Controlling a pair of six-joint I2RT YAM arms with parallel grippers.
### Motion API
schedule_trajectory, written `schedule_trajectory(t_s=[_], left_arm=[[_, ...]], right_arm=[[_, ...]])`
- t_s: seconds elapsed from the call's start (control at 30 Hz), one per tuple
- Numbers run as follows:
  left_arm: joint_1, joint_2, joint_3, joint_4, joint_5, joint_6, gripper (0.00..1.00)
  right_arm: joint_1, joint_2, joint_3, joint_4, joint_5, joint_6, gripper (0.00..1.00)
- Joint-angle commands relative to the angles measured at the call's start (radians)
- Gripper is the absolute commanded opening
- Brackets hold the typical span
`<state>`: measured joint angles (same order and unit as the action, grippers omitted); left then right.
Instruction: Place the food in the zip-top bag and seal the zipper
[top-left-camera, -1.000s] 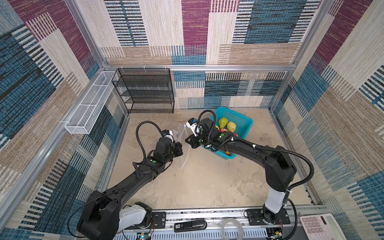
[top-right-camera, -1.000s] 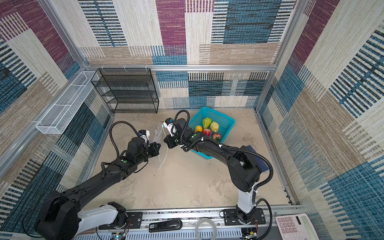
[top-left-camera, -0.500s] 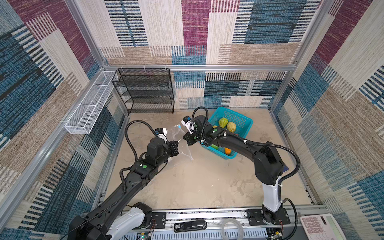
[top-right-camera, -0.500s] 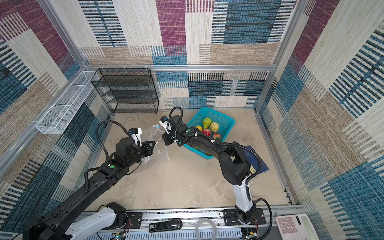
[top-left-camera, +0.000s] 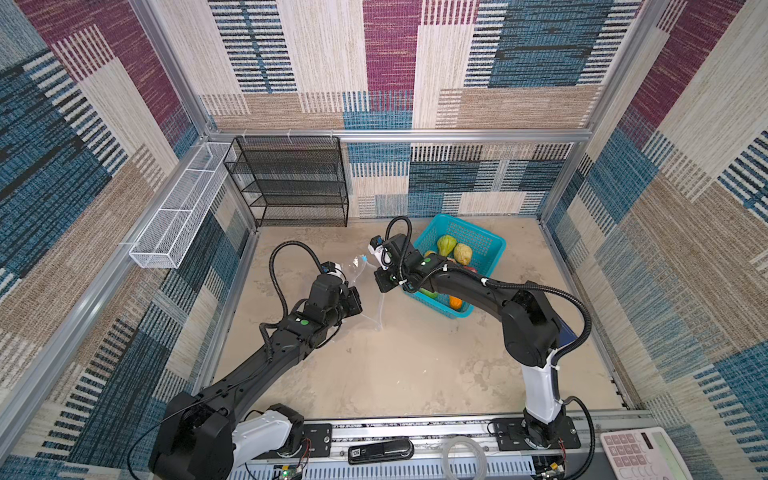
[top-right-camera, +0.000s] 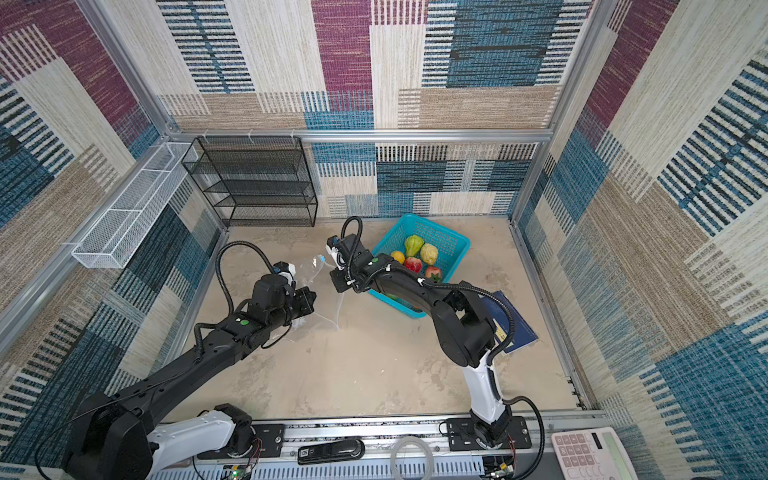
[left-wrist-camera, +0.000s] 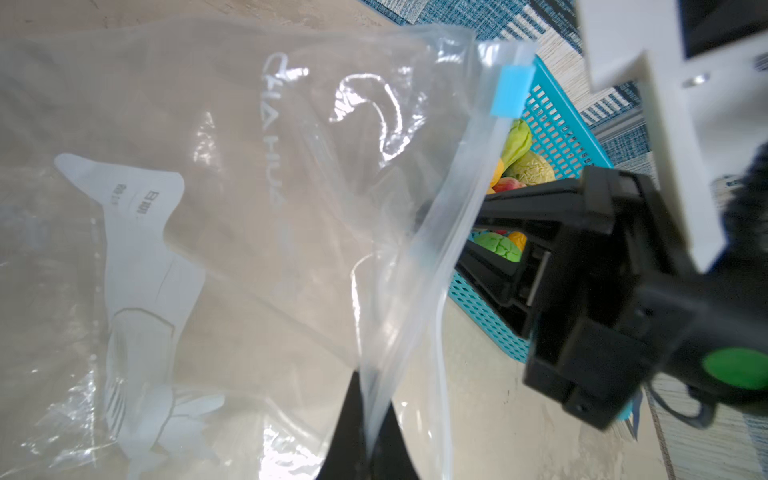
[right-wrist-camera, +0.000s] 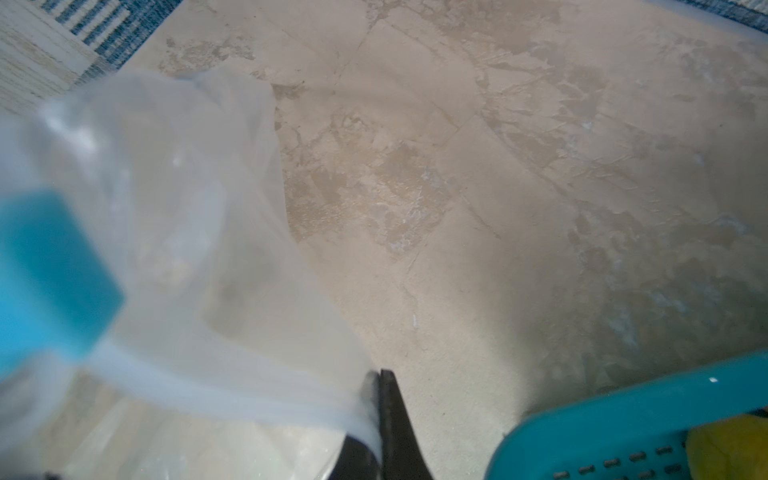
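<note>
The clear zip-top bag (top-left-camera: 368, 293) hangs between my two grippers in both top views, its lower corner near the floor. My left gripper (left-wrist-camera: 370, 415) is shut on the zipper (left-wrist-camera: 457, 208) strip, and its place in a top view is just left of the bag (top-left-camera: 352, 301). My right gripper (right-wrist-camera: 378, 399) is shut on the bag's rim close to the light-blue slider (right-wrist-camera: 50, 270), beside the basket (top-left-camera: 380, 283). The food (top-right-camera: 413, 246) lies in the turquoise basket (top-right-camera: 451, 241): green, pale yellow-green, red and orange pieces.
A black wire shelf (top-left-camera: 291, 183) stands at the back left and a white wire tray (top-left-camera: 178, 208) hangs on the left wall. A blue book (top-right-camera: 511, 320) lies under the right arm. A calculator (top-left-camera: 640, 455) sits on the front rail.
The left gripper kept its hold on the bag, and the right gripper closed on it. They shifted slightly left and then back, and the bag swung and spread between them. The left arm's elbow changed pose.
</note>
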<state>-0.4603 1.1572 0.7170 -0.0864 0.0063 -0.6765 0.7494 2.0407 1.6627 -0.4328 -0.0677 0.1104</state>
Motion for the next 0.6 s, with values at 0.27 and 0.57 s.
schedule_trajectory(t_s=[0.27,0.57], left_arm=[[0.002,-0.143,-0.024,-0.018,-0.037,0.035,0.0],[0.002,-0.021,0.004,0.046,-0.008,0.007,0.0]], right_arm=[[-0.001,0.037,0.039,-0.003,0.035,-0.035,0.1],[-0.008,-0.072,0.014,0.036,-0.121,-0.032,0.49]])
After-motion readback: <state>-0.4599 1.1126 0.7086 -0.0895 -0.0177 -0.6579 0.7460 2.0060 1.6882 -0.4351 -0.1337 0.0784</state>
